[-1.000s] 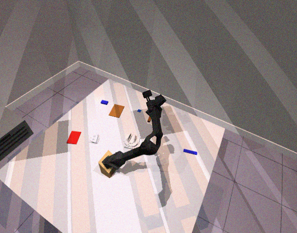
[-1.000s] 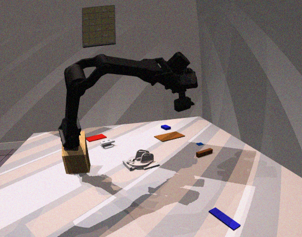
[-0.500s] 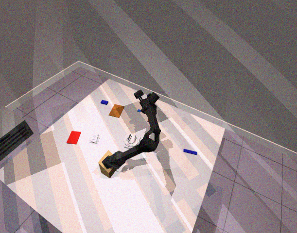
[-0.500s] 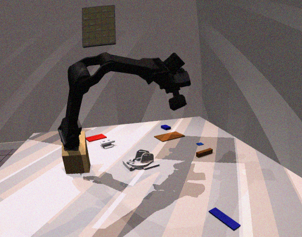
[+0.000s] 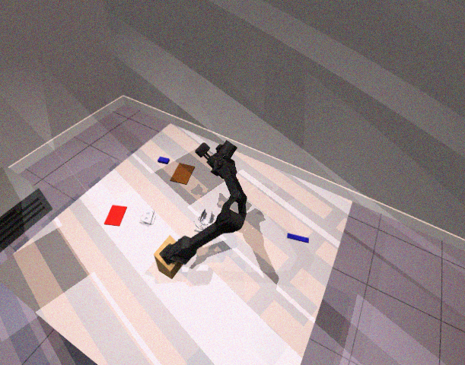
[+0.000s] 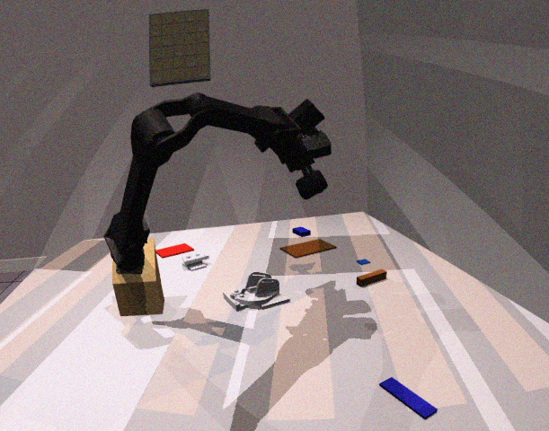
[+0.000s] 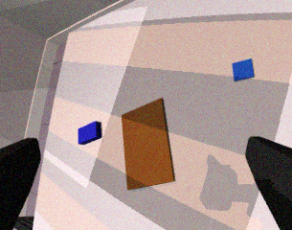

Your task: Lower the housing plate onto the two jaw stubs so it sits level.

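Observation:
The grey-white base (image 5: 199, 226) (image 6: 237, 303) sits on the table. Two curved jaws (image 5: 202, 215) (image 6: 267, 287) stand upright side by side on it, with small stubs beside them. The arm passes close to the base in the top view. A small white bracket-like part (image 5: 153, 218) (image 6: 195, 263), which looks like the housing plate, lies apart from the base, towards the red plate. My gripper (image 5: 213, 151) (image 6: 316, 164) (image 7: 145, 148) is wide open and empty, high above the table and away from both parts. Neither white part shows in the wrist view.
A brown plate (image 5: 182, 173) (image 6: 307, 248) (image 7: 147, 149), a dark blue block (image 5: 164, 160) (image 6: 301, 231) (image 7: 89, 132), a blue square (image 6: 363, 261) (image 7: 243, 70), a brown bar (image 6: 371, 277), a red plate (image 5: 115, 215) (image 6: 174, 250) and a long blue bar (image 5: 297, 238) (image 6: 407, 397) lie around.

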`<state>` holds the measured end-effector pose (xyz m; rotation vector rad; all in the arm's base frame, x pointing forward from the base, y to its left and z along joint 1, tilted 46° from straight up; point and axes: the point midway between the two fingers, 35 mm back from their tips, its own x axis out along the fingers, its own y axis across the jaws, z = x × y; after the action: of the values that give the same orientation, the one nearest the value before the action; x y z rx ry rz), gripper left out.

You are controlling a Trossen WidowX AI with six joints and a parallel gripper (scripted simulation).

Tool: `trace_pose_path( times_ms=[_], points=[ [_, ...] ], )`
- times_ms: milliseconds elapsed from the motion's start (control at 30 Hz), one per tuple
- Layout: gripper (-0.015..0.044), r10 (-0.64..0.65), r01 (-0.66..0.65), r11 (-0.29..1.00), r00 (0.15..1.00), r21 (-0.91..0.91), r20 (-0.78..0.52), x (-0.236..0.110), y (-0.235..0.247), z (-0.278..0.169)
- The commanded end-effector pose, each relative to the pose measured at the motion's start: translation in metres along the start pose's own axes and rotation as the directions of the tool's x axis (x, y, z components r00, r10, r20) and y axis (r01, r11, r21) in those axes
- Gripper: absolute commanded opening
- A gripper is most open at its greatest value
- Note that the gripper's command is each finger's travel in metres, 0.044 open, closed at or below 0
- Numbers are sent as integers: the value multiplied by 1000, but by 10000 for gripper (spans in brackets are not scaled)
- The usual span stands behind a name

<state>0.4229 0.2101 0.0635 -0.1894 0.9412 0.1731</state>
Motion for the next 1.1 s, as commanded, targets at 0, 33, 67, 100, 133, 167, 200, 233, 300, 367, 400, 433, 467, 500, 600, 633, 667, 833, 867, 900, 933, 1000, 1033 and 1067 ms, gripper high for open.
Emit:
trace_pose_path(
  times_ms=[0,33,67,100,133,167,200,233,300,367,400,433,467,500,600,633,667,833,867,900,933,1000,1033,1067],
  points=[
    [440,-9,5,997,998,-80,-60,10,9,-20],
    [440,-10,3,995,998,-97,-70,12,11,-23],
    [440,-10,1,993,997,-114,-80,13,14,-27],
    [440,-10,-2,991,996,-131,-90,14,16,-30],
    [440,-11,-4,989,995,-148,-100,16,19,-34],
    [440,-11,-7,986,994,-165,-110,17,21,-37],
    [440,-12,-10,983,993,-182,-120,18,24,-41],
    [440,-13,-13,980,991,-199,-130,19,26,-44],
    [440,-16,-20,972,989,-233,-150,21,31,-51],
    [440,-19,-28,963,985,-266,-169,24,35,-58],
    [440,-20,-32,959,984,-283,-179,25,37,-62],
    [440,-22,-36,953,982,-299,-188,25,40,-65],
    [440,-24,-40,948,980,-316,-198,26,42,-69],
    [440,-26,-45,942,978,-332,-207,27,44,-73],
    [440,-33,-60,923,971,-380,-235,30,50,-83],
    [440,-36,-66,916,969,-396,-244,31,52,-87],
    [440,-39,-71,909,967,-411,-253,31,54,-91],
    [440,-55,-101,868,953,-486,-297,34,63,-109],
    [440,-59,-107,859,951,-500,-305,35,65,-113],
    [440,-63,-114,850,948,-515,-313,36,66,-116],
    [440,-66,-121,840,945,-528,-322,36,68,-120],
    [440,-75,-135,820,938,-556,-338,37,71,-127],
    [440,-79,-142,810,935,-569,-346,37,72,-131],
    [440,-83,-149,799,932,-582,-353,38,74,-135]
  ],
)
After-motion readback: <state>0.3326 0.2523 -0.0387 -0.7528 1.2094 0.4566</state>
